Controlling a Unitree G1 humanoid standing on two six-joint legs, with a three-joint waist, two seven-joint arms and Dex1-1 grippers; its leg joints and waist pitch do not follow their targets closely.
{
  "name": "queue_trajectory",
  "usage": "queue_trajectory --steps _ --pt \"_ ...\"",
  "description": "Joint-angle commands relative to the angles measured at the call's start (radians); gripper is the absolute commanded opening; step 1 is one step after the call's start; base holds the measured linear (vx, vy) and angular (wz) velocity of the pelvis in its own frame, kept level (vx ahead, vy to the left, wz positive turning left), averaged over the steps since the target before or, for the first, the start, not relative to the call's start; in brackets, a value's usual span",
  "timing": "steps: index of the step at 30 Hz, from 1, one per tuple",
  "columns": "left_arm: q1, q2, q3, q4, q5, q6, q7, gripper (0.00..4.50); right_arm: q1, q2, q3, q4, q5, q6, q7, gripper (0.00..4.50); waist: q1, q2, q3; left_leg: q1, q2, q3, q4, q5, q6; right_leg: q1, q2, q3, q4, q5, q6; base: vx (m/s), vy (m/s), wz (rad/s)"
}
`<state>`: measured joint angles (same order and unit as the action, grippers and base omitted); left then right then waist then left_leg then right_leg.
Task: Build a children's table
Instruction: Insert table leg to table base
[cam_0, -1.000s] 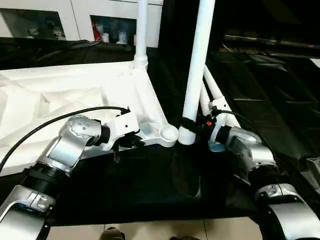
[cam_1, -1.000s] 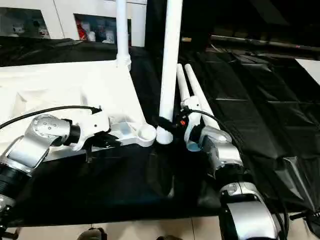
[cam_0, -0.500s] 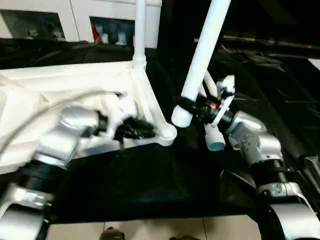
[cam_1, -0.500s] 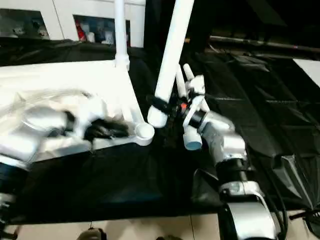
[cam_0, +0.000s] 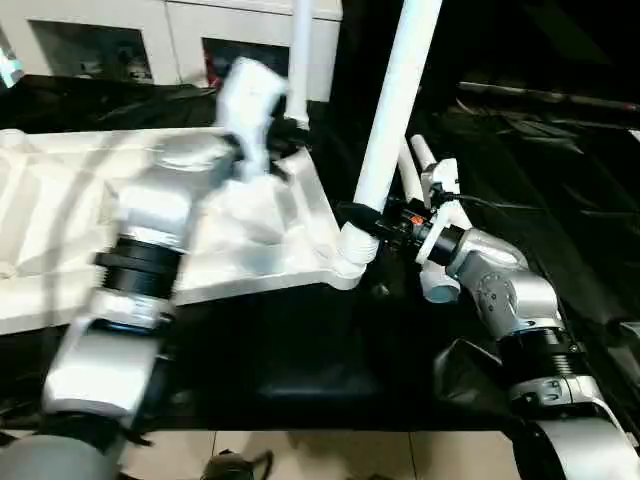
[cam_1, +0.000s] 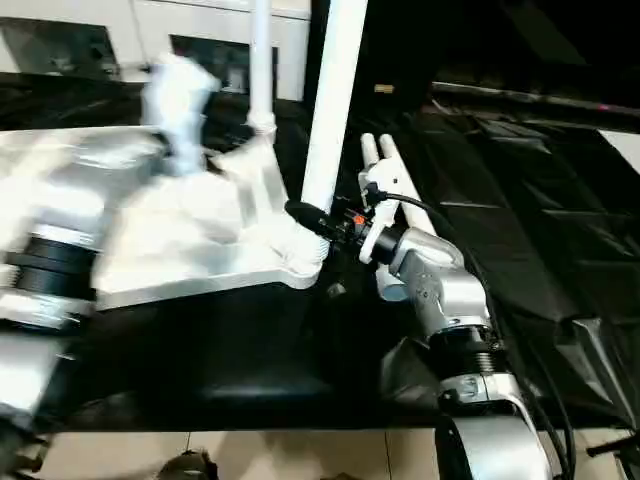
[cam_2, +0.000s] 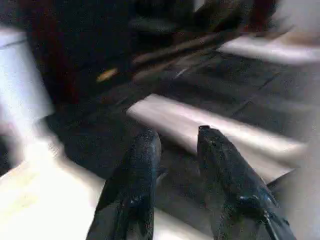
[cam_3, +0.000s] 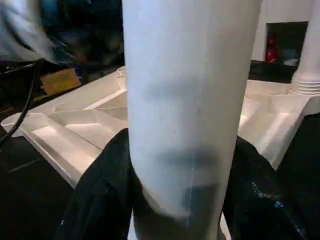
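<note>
The white tabletop (cam_0: 250, 240) is seen lying underside up on a black sheet (cam_0: 560, 190), its ribbed recesses facing upward, to the left of the right gripper (cam_0: 352, 218). One leg (cam_0: 298, 50) is already seated upright in the far corner socket, just beside the left gripper (cam_0: 290, 135), which is raised over the far edge of the tabletop. The left gripper's two black fingers (cam_2: 135, 170) are held slightly parted in the left wrist view, with nothing gripped between them and the dark sheet visible beyond. A second long white leg (cam_0: 395, 100) is clamped near its lower end by the right gripper, the black fingers (cam_3: 100, 195) being pressed against both sides of the cylinder. This leg is held nearly upright, leaning slightly to the right at its top, and its lower end is placed at the near corner socket (cam_0: 350, 262) of the tabletop; whether it is fully seated cannot be told. Two further legs (cam_1: 400, 195) are lying side by side on the sheet just behind the right gripper. A white glass-door cabinet (cam_0: 150, 45) is visible at the far side, beyond the left arm.
</note>
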<state>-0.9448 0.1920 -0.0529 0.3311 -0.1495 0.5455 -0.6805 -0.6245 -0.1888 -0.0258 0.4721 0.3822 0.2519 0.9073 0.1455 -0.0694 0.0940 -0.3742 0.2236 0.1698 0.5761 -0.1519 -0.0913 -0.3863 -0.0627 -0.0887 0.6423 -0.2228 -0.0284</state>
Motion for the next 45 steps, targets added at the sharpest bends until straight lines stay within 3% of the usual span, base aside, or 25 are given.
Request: queue_trajectory --steps 1,7,12,13,17,30,37,39,41,43,45 --pt "-0.014 -0.021 -0.018 -0.076 -0.064 0.026 -0.022 1.44 0.005 -0.009 -0.003 -0.017 -0.01 -0.01 -0.011 1.86 0.003 0.018 -0.103 0.012 0.013 0.002 -0.042 -0.051 0.025 0.067 -0.081 0.058 -0.054 0.177 -0.273 0.0 0.0 0.0" --pt "0.004 -0.032 -0.026 -0.115 -0.08 0.038 -0.038 1.44 0.007 -0.005 0.0 -0.009 -0.019 -0.02 -0.016 1.86 -0.001 0.02 -0.099 0.013 0.012 -0.001 -0.045 -0.107 0.007 0.066 -0.08 0.058 -0.067 0.044 -0.227 0.0 0.0 0.0" --pt "0.01 -0.022 -0.013 -0.116 -0.066 0.05 -0.002 1.44 0.008 -0.001 0.003 -0.007 -0.021 -0.03 -0.026 1.86 0.0 0.027 -0.101 0.014 0.013 -0.003 -0.044 -0.102 -0.002 0.063 -0.078 0.057 -0.061 0.073 -0.227 0.0 0.0 0.0" --pt "0.013 -0.017 -0.013 -0.12 -0.074 0.042 -0.008 1.44 0.01 -0.002 0.0 -0.009 -0.017 -0.029 -0.025 1.86 0.0 0.023 -0.102 0.014 0.013 -0.003 -0.044 -0.099 0.0 0.063 -0.078 0.057 -0.06 0.083 -0.229 0.0 0.0 0.0" --pt "0.012 -0.033 -0.034 -0.15 -0.093 0.042 -0.032 1.44 0.016 0.009 0.006 -0.003 -0.021 -0.039 -0.029 1.86 0.002 0.028 -0.103 0.013 0.013 -0.003 -0.043 -0.098 0.001 0.063 -0.079 0.057 -0.059 0.108 -0.238 0.0 0.0 0.0" --pt "0.023 -0.066 -0.045 -0.189 -0.123 0.071 -0.029 1.44 0.018 0.021 0.012 0.009 -0.03 -0.056 -0.039 1.86 0.002 0.031 -0.102 0.012 0.012 -0.003 -0.043 -0.115 -0.001 0.065 -0.078 0.057 -0.062 0.079 -0.231 0.0 0.0 0.0" --pt "0.01 -0.018 0.068 -0.142 -0.083 0.016 0.096 1.44 0.025 0.005 -0.017 -0.019 -0.042 -0.059 -0.114 1.86 0.002 0.031 -0.103 0.012 0.012 -0.005 -0.043 -0.108 -0.009 0.065 -0.077 0.056 -0.06 0.083 -0.22 0.0 0.0 0.0" --pt "0.036 0.014 0.104 -0.16 -0.055 0.0 0.157 1.44 0.03 -0.008 -0.027 -0.032 -0.09 -0.059 -0.214 1.86 0.0 0.027 -0.102 0.011 0.011 -0.005 -0.044 -0.098 -0.016 0.065 -0.076 0.056 -0.059 0.079 -0.207 0.0 0.0 0.0" --pt "0.053 0.025 0.122 -0.178 -0.042 0.002 0.187 1.44 0.031 -0.016 -0.03 -0.035 -0.128 -0.062 -0.277 1.86 -0.001 0.031 -0.103 0.013 0.009 -0.004 -0.043 -0.086 -0.028 0.063 -0.075 0.057 -0.059 0.085 -0.2 0.0 0.0 0.0" --pt "0.126 0.055 0.164 -0.268 -0.002 0.022 0.261 1.44 0.045 -0.022 -0.078 -0.083 -0.169 -0.041 -0.429 1.86 -0.001 0.037 -0.103 0.014 0.012 -0.005 -0.044 -0.089 -0.038 0.061 -0.076 0.057 -0.057 0.085 -0.196 0.0 0.0 0.0" --pt "0.187 0.063 0.193 -0.329 0.022 0.048 0.309 1.44 0.074 -0.019 -0.112 -0.162 -0.17 -0.005 -0.485 1.86 -0.001 0.034 -0.103 0.014 0.013 -0.005 -0.044 -0.088 -0.039 0.062 -0.075 0.057 -0.055 0.095 -0.191 0.0 0.0 0.0"
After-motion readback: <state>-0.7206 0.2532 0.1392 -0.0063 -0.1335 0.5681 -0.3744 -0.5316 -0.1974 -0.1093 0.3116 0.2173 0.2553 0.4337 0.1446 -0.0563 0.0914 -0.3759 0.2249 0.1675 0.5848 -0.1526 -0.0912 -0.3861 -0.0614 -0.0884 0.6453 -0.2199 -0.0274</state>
